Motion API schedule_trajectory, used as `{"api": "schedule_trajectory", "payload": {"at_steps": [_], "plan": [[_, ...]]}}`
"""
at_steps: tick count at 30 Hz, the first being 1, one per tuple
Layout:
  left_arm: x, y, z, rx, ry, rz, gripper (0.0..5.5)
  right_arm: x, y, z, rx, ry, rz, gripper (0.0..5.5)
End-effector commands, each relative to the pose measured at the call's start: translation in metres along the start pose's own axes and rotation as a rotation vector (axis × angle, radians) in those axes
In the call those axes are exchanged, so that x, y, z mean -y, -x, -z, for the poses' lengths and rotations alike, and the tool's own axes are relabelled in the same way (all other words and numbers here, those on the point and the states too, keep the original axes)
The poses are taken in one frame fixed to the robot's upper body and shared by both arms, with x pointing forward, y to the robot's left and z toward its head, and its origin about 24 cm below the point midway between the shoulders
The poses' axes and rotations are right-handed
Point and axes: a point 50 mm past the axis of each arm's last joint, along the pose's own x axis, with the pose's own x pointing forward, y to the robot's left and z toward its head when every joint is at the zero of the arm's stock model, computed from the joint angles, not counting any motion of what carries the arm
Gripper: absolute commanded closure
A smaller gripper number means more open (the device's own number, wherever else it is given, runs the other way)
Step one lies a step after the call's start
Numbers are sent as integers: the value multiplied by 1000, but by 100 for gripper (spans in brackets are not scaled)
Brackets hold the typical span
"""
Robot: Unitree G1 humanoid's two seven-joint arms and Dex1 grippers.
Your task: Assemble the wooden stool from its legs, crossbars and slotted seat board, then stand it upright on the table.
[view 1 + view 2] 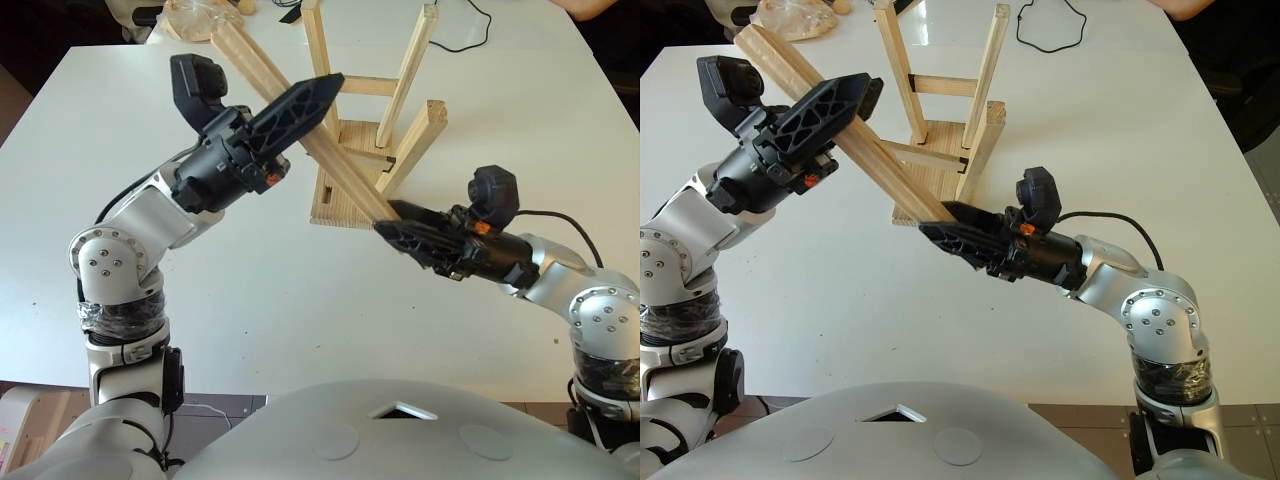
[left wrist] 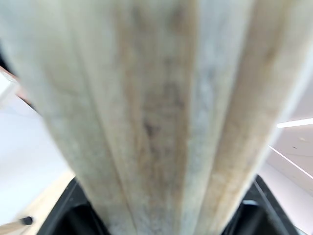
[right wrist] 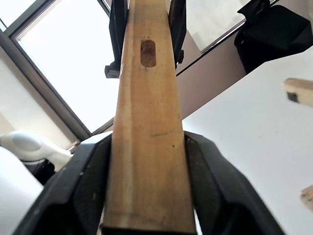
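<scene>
A long wooden leg (image 1: 345, 175) slants over the table, held at both ends. My left gripper (image 1: 325, 90) is shut on its upper half, and the leg (image 2: 156, 117) sits right against that wrist camera. My right gripper (image 1: 388, 226) is shut on its lower end, well above the seat board (image 1: 335, 205). In the right wrist view the leg (image 3: 146, 122) runs between the fingers (image 3: 83, 186) and shows an oval slot (image 3: 147, 52). The partly built stool lies upside down, with three legs (image 1: 410, 70) pointing up and a crossbar (image 1: 368, 86) between two of them.
The white table (image 1: 250, 290) has free room in front and to the left. At the far edge lie a crumpled plastic bag (image 1: 195, 20) and a black cable (image 1: 470, 40).
</scene>
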Motion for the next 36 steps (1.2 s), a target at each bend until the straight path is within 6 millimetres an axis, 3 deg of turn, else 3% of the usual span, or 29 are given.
{"api": "schedule_trajectory", "payload": {"at_steps": [1, 6, 11, 14, 18, 27, 33, 36], "plan": [[-7, 13, -8, 35, -44, -55, 345, 12, 6, -18, 173, -37, 94, 243], [-14, 33, -25, 105, -149, -172, 345, 19, 11, -23, 271, -89, 179, 180], [-3, 71, -79, 301, -388, -287, 345, 22, 14, -41, 347, -30, 211, 180], [-4, 91, -92, 263, -566, -362, 345, 28, 16, -52, 373, 31, 246, 180], [-29, 94, -77, 167, -654, -381, 345, 30, 12, -69, 400, 92, 228, 180], [-73, 42, -24, 44, -689, -287, 345, -5, -13, -104, 506, 132, 17, 180], [-84, 19, -9, -44, -711, -200, 345, -6, -11, -139, 686, 163, 31, 180], [-96, 18, 4, -79, -698, -206, 345, 4, -10, -142, 683, 175, 74, 180]]}}
